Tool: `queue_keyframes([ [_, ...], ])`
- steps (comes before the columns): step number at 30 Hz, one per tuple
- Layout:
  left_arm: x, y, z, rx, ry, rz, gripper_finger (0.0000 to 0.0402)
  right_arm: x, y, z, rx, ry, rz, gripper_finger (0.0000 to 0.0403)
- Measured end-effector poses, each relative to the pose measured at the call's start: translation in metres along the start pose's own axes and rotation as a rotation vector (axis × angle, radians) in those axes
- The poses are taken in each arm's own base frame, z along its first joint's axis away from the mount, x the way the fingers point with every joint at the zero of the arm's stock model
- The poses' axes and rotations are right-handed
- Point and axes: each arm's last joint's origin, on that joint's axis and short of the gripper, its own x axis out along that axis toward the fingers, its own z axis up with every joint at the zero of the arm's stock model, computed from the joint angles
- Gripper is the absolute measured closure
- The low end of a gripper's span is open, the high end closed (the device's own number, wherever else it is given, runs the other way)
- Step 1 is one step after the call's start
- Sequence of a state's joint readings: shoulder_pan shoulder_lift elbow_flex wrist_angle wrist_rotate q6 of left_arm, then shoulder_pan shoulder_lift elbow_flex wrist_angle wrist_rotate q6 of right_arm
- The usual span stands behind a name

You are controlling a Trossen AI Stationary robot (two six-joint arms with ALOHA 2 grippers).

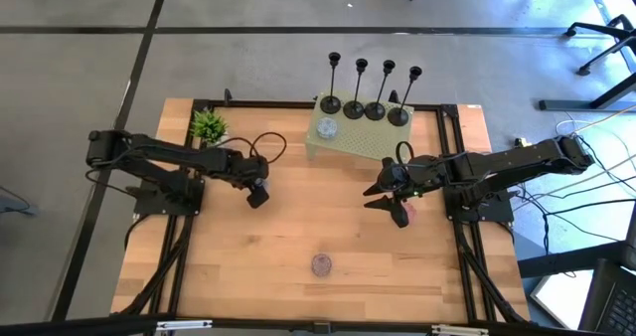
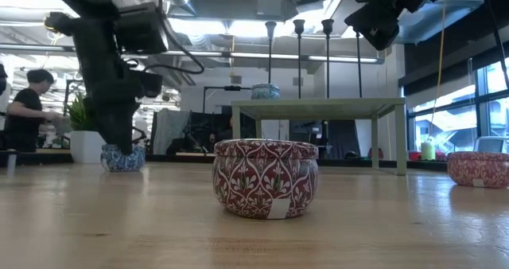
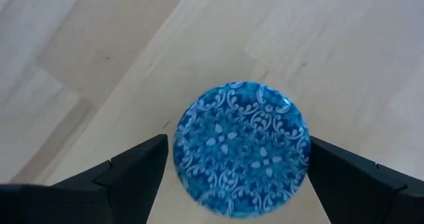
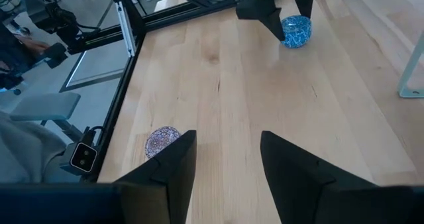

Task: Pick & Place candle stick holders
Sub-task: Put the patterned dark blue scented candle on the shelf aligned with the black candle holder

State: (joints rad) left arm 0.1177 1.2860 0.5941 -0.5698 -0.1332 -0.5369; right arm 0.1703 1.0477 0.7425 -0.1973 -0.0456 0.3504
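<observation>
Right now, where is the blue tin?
In the high view, the blue tin sits on the table's left half, under the left tool, whose open fingers stand on either side of it.

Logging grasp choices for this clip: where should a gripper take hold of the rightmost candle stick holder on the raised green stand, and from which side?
On the thin upright stem of the rightmost candle stick holder, probably mid-height, fingers closing either side. Come in level from the table side: its flat round base sits on the green stand and a neighbouring holder stands close beside it, so a sideways approach looks cramped. The right gripper, open, is nearer.
</observation>
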Motion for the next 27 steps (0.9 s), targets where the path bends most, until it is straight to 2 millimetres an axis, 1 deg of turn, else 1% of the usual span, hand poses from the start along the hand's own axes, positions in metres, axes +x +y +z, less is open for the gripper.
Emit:
queue_keyframes([
  [5, 0.009, -0.003, 0.002, 0.002, 0.010, 0.001, 0.0059, 0.000, 0.000, 0.000, 0.000, 0.000, 0.000, 0.0231],
  [9, 0.012, -0.003, 0.002, 0.019, 0.018, 0.008, 0.0062, 0.000, 0.000, 0.000, 0.000, 0.000, 0.000, 0.0231],
  [15, 0.012, -0.004, 0.002, 0.018, 0.029, -0.022, 0.0094, 0.000, 0.000, 0.000, 0.000, 0.000, 0.000, 0.0231],
  [19, 0.012, -0.008, 0.007, -0.001, -0.012, -0.075, 0.0108, 0.000, 0.000, 0.000, 0.000, -0.001, 0.000, 0.0231],
  [21, 0.009, -0.012, 0.013, -0.016, -0.035, -0.118, 0.0108, 0.000, 0.000, 0.000, 0.000, -0.001, 0.000, 0.0231],
  [23, 0.003, -0.020, 0.022, -0.010, -0.086, -0.180, 0.0104, 0.000, 0.000, 0.000, 0.000, -0.001, 0.000, 0.0231],
  [27, -0.021, -0.043, 0.041, 0.057, -0.208, -0.221, 0.0103, 0.000, 0.000, 0.000, 0.000, -0.003, 0.001, 0.0231],
])
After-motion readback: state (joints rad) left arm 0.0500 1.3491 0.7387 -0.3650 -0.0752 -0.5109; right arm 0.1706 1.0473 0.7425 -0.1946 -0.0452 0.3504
